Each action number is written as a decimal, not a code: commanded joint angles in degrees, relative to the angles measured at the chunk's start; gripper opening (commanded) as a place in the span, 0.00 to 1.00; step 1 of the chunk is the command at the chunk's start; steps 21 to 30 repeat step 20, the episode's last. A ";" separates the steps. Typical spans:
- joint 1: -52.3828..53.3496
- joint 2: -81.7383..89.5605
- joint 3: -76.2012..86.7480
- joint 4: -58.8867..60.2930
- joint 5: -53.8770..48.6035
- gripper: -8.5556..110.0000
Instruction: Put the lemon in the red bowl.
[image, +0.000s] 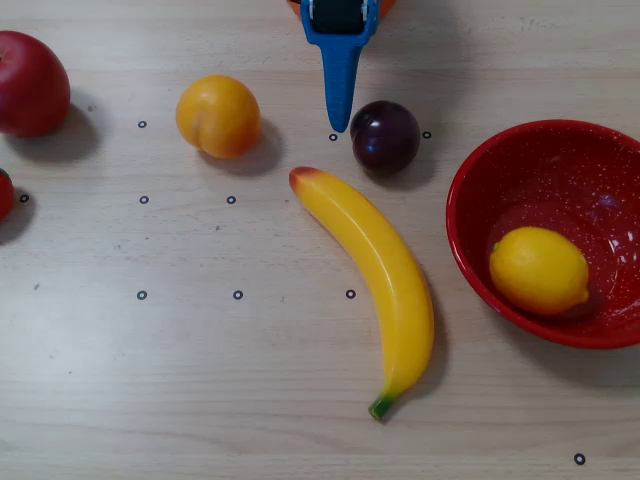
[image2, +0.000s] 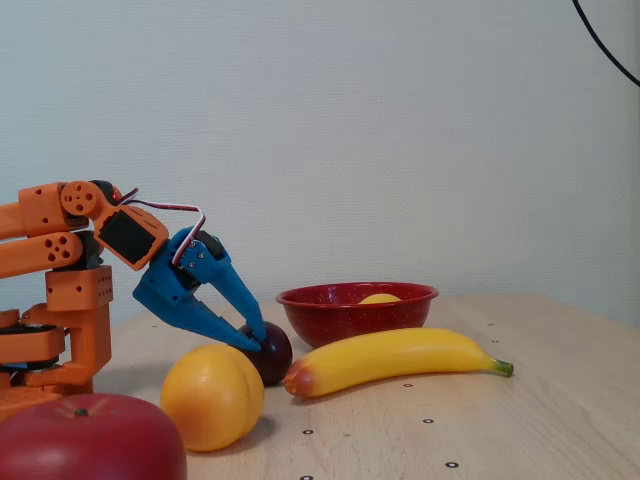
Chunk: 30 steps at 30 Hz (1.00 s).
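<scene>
The lemon (image: 538, 270) lies inside the red bowl (image: 480, 190), on the lower left part of its floor in the overhead view; in the fixed view only its yellow top (image2: 380, 297) peeks over the bowl's rim (image2: 357, 293). The blue claw (image2: 255, 340) is empty, its two fingers nearly together with a thin gap, tips just beside the dark plum (image: 385, 136). Below the plum and left of the bowl in the overhead view, a long banana (image: 375, 268) lies on the wooden table (image: 200, 380). An orange-yellow peach (image: 218, 116) sits left of the claw (image: 339, 122), and a red apple (image: 30, 82) rests at the far left edge.
</scene>
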 joint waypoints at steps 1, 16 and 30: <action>-1.14 0.88 0.70 -0.18 -2.72 0.08; -1.14 0.88 0.70 -0.18 -2.72 0.08; -1.14 0.88 0.70 -0.18 -2.72 0.08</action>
